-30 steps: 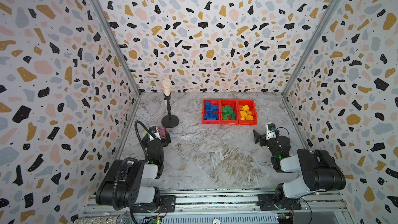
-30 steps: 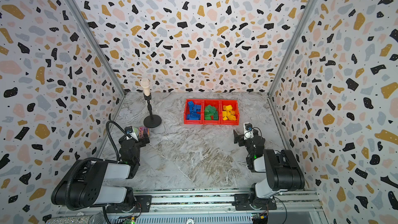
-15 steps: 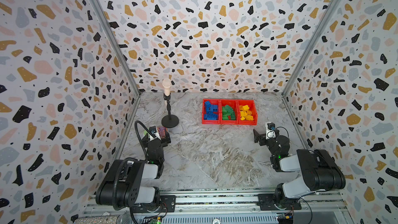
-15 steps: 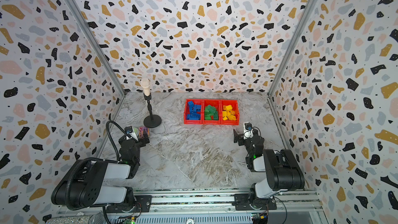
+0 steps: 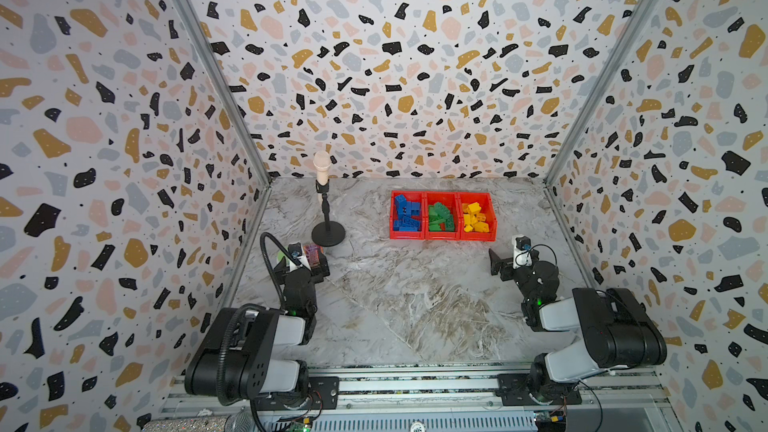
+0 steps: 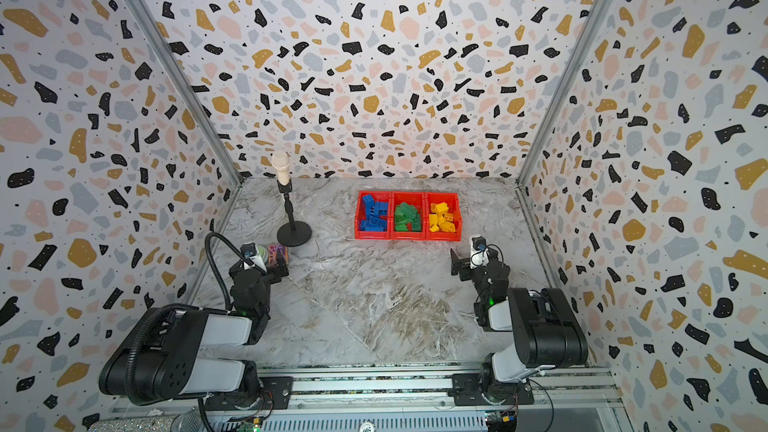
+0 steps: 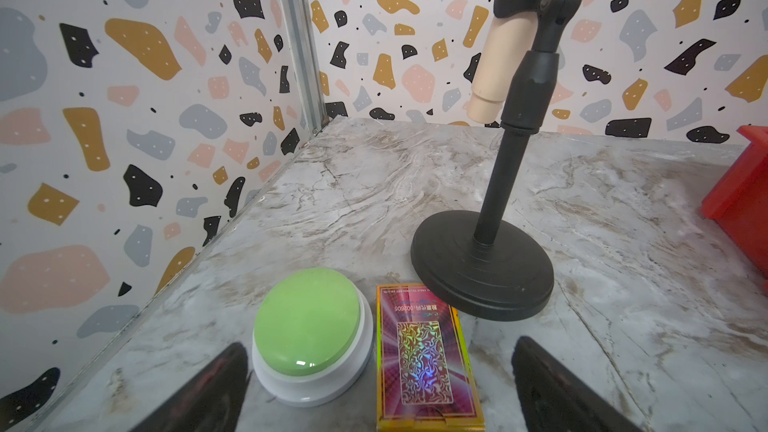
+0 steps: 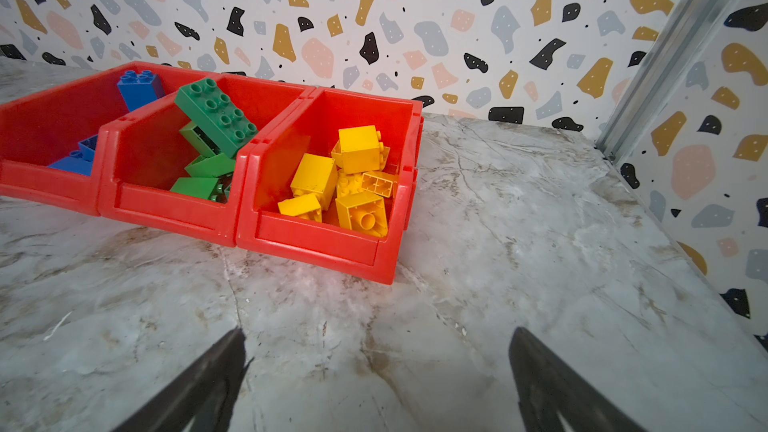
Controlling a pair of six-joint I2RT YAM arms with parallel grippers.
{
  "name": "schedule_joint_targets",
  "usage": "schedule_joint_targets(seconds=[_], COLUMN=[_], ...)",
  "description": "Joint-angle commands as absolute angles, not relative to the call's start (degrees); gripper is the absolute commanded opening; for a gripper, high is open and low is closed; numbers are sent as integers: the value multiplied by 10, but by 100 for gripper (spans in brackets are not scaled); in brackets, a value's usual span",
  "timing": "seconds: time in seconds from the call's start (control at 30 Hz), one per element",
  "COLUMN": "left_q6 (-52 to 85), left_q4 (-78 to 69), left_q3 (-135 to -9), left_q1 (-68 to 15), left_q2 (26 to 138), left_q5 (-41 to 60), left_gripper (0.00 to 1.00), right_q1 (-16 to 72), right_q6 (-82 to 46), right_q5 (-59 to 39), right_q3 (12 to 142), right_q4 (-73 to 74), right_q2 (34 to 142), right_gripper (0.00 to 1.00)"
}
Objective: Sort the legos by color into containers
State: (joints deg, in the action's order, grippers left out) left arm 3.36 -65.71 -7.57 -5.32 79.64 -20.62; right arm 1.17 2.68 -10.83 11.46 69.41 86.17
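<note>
All legos (image 5: 441, 216) are sitting inside the containers (image 5: 441, 236), 3 glossy red plastic bins joined in a row toward the back of the marbled bench (image 5: 415, 309): blue bricks (image 8: 139, 85) in one end bin, green bricks (image 8: 216, 116) in the mid bin, yellow bricks (image 8: 357, 149) in the other end bin. They're lying jumbled, studs up on some, hollow undersides showing on others. L jaws are standing spread & empty near a domed green button (image 7: 307, 320) w/ white rim & a shiny holographic box (image 7: 424, 351). R jaws are standing spread too, empty, facing the yellow bin.

Marble table (image 5: 415, 305): containers (image 5: 442, 236) (red), stand (image 5: 328, 233)
</note>
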Motion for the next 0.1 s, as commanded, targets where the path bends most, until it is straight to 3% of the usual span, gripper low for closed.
schedule_joint_targets(seconds=[0.0, 0.07], left_q6=[24, 24], left_q4=[-686, -686], left_q3=[-93, -92], left_q1=[-55, -55], left_q2=[797, 797], left_q5=[-215, -215], left_gripper=[100, 100], right_q1=[15, 14], right_q6=[26, 26], right_q5=[-104, -104], right_q3=[127, 124], right_q4=[692, 694], right_q2=[851, 849], right_gripper=[99, 99])
